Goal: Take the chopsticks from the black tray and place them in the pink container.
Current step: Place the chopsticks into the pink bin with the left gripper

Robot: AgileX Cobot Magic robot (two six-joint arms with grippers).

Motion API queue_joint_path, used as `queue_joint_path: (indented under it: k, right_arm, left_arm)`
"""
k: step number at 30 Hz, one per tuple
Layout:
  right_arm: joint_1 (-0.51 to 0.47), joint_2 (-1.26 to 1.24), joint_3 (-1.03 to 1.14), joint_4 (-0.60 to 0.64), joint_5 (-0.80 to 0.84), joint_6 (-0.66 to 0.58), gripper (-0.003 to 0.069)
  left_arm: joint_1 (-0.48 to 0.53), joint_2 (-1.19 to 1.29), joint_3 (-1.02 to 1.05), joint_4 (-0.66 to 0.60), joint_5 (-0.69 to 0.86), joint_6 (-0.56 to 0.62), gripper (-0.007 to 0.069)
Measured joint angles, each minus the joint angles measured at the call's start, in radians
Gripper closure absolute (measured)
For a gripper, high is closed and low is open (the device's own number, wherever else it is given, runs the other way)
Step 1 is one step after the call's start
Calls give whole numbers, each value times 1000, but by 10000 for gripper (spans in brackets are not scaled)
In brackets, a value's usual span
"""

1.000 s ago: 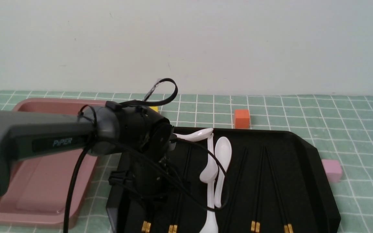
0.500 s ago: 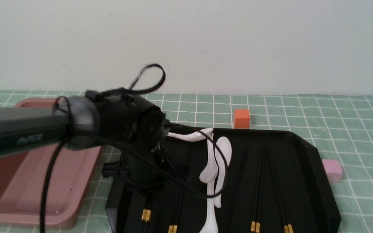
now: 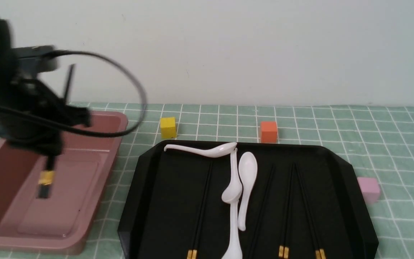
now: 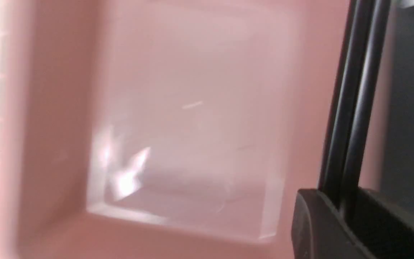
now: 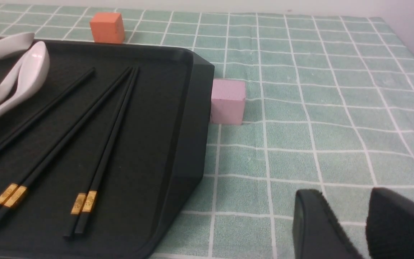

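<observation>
Green checked tablecloth (image 3: pixel 336 122) is covering the bench, plain wall behind. Left gripper (image 3: pixel 50 153) is clamping a pair of chopsticks (image 3: pixel 45 180) partway along. They're hanging steeply, gold-banded thick end pointing down below the jaws. Pink container (image 3: pixel 101 120) is sitting directly under the gripper, and the wrist view is showing its bare floor past the fingers (image 4: pixel 322 223). Black tray (image 3: pixel 336 158) is lying off to the gripper's right, carrying the other chopsticks (image 3: pixel 289 201) and white spoons (image 3: pixel 246 172). Right gripper (image 5: pixel 350 230) is idling over bare cloth beside the tray, jaws slightly apart, empty. Looks like the drop-off step. I'd be lowering until the thick end is nearing the floor, tilting the sticks flat along the tub's long side, then opening. Releasing near-vertical from height is risking a bounce, or a stick leaning over the rim.
</observation>
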State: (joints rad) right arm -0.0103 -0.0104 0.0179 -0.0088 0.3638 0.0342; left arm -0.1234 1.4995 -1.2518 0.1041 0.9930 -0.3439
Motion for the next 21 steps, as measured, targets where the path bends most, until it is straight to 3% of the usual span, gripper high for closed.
queue_joint_path:
  k: [3,8,21]
  right_arm:
    - [0,0,0,0,0,0,419]
    - [0,0,0,0,0,0,419]
    - [0,0,0,0,0,0,419]
  left_arm:
    - [132,12,44,-71,-31,97,511]
    - [233,79,109,-125,-162,176,511]
    - [241,315,121,-95,-321,244,511]
